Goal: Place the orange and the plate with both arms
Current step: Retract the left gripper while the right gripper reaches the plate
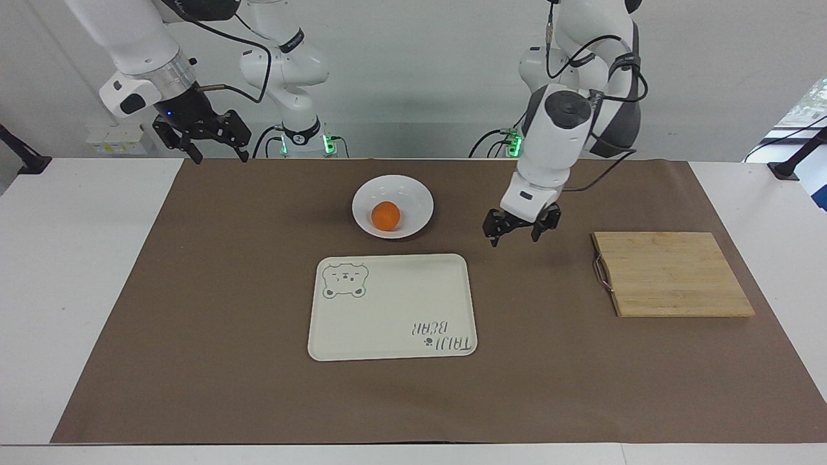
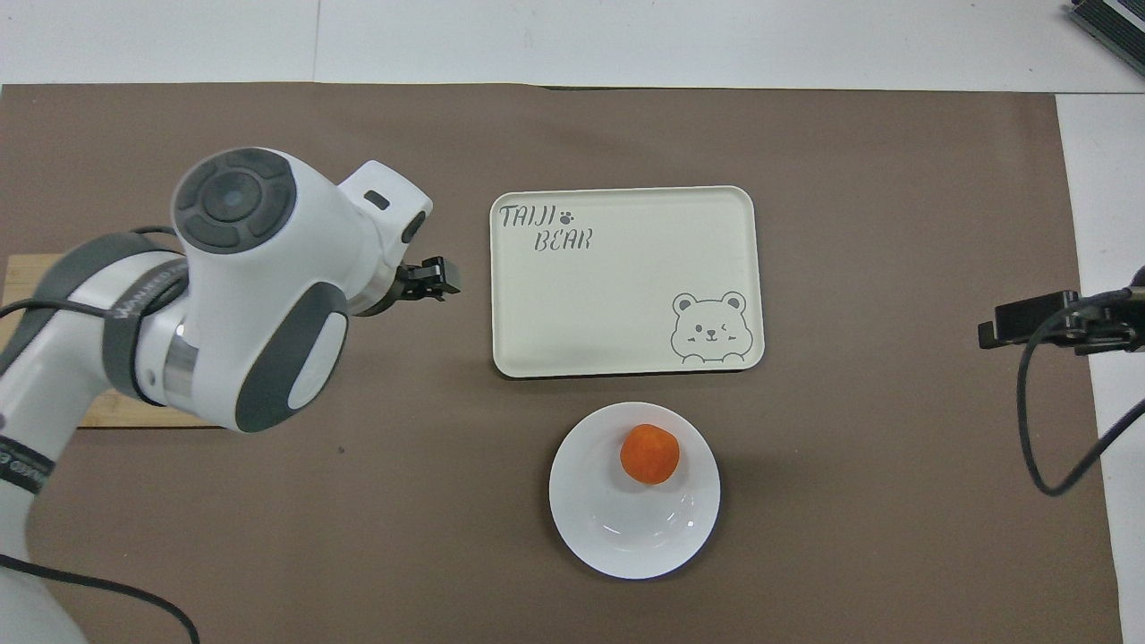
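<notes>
The orange (image 1: 386, 216) (image 2: 649, 453) lies in the white plate (image 1: 362, 201) (image 2: 626, 541), off its middle, with nothing touching it. The plate rests on the brown mat between the robots and the cream tray. My left gripper (image 1: 514, 239) (image 2: 435, 279) hangs open and empty over the bare mat, between the plate and the cutting board. My right gripper (image 1: 219, 157) is open and empty, raised over the mat's side edge at the right arm's end, where that arm waits. In the overhead view its black fingers and a looping cable show.
A cream bear tray (image 1: 394, 310) (image 2: 626, 277) lies mid-mat, farther from the robots than the plate. A bamboo cutting board (image 1: 672, 274) (image 2: 134, 416) with a metal handle lies toward the left arm's end, partly hidden under the left arm in the overhead view.
</notes>
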Robot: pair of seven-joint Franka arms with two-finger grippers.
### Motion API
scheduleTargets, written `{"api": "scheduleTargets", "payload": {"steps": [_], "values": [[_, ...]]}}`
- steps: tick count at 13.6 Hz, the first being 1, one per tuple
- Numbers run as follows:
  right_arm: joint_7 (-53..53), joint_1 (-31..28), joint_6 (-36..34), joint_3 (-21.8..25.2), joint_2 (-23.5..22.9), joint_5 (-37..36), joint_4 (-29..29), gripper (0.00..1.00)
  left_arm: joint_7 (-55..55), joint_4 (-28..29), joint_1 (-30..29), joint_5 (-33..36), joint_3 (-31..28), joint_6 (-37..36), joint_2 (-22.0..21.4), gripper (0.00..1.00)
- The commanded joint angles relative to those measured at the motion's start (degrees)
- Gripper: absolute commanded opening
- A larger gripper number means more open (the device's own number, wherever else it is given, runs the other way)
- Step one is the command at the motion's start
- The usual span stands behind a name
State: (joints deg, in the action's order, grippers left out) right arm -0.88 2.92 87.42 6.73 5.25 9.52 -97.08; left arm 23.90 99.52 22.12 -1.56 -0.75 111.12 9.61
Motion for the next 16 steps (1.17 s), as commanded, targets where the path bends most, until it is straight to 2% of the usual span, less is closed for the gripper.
{"api": "scheduleTargets", "payload": {"steps": [1, 5, 11, 14, 16], "values": [[2.9, -1.9, 1.9, -0.1, 1.8, 6.5, -7.0, 1.0, -7.9, -4.6, -4.3, -0.5, 0.8, -5.9, -0.1, 1.0], [4.9, -3.7, 3.3, -0.1, 2.3, 15.6, -14.7, 1.0, -16.7, -7.4, -10.0, -0.5, 0.5, -10.5, -0.3, 1.0], [16.8, -3.6, 13.7, -0.1, 3.0, 26.4, -30.4, 1.0, -26.1, -8.0, -18.6, -0.5, 0.3, -13.1, -2.7, 1.0], [20.6, -3.2, 15.8, -0.1, 4.0, 32.4, -36.0, 1.0, -27.3, -6.8, -20.5, -0.5, 0.0, -17.1, -5.6, 1.0], [29.1, -3.2, 19.5, -0.1, 4.0, 39.3, -42.5, 1.0, -27.2, -3.4, -20.6, -0.4, -0.2, -17.3, -9.2, 1.0]]}}
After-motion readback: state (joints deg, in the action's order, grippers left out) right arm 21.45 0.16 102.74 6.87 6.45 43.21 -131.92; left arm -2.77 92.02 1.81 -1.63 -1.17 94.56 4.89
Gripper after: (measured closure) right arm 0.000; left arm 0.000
